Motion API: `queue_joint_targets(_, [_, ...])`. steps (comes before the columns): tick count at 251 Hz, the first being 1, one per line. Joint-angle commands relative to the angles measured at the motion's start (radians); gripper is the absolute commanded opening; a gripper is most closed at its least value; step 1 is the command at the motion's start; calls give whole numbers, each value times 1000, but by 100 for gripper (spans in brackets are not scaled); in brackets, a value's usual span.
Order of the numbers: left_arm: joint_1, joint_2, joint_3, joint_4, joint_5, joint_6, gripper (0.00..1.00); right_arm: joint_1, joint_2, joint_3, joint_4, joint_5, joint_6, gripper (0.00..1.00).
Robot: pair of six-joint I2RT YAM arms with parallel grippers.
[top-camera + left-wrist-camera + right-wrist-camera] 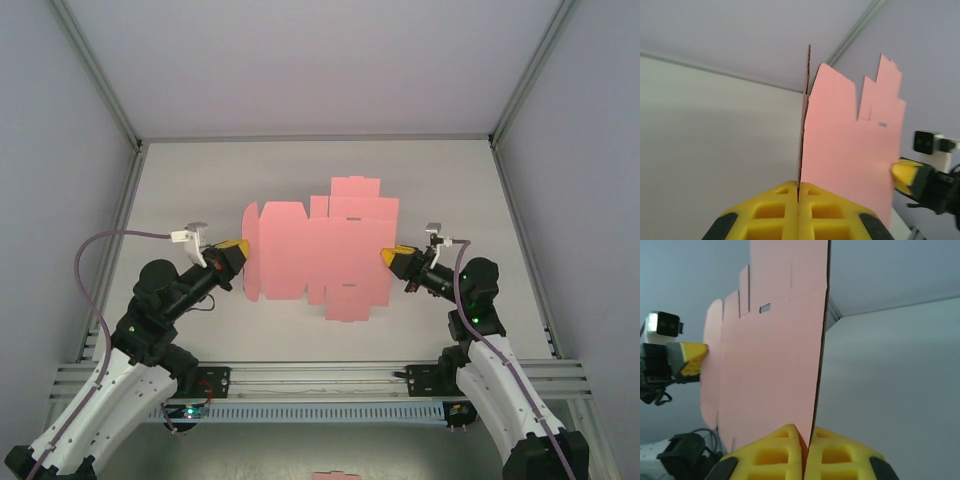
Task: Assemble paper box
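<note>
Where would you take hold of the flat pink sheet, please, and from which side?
Pinch its end margins, coming in edge-on from the sides. The sheet is thin flat card with flaps along the far and near edges, so the ends probably suit best; the left end effector and right end effector are shut on them so.

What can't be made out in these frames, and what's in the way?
- Top view: the table beneath the paper box, hidden by the sheet itself.
- Top view: the pink scrap, cut off by the bottom edge.
- Right wrist view: the sheet's upper end, cut off by the top edge.
- Left wrist view: how deep the card sits in the left hand, hidden by the hand itself.
</note>
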Motion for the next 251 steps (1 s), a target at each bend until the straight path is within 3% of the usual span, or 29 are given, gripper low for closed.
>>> queue_joint_targets(1, [-14, -7, -10, -69, -118, -16, 27, 8, 15, 46, -86, 19, -56, 0])
queue_joint_targets(16, [-13, 0, -6, -143, -205, -41, 79, 18, 21, 92, -133, 40, -63, 0])
queue_joint_targets(26, [-14, 5, 2, -196, -263, -45, 98, 30, 22, 117, -194, 53, -86, 0])
queue_joint_targets(29, [-13, 6, 5, -211, -282, -48, 100, 37, 21, 124, -216, 56, -96, 0])
queue_joint_targets(64, [-14, 26, 60, -355, -461, -51, 100, 140, 8, 214, -438, 151, -192, 0])
queue_joint_targets(118, [-13, 67, 138, -311, -487, 26, 100, 282, -42, 388, -642, 243, -201, 0])
queue_joint_targets(164, [-12, 122, 248, -368, -581, 58, 100, 304, -13, 510, -843, 187, -197, 0])
queue_joint_targets(207, [-12, 183, 284, -382, -589, 66, 100, 309, 58, 594, -968, 240, -264, 0])
queue_joint_targets(251, [-12, 208, 280, -378, -566, 68, 100, 319, 246, 657, -1120, 550, -387, 0])
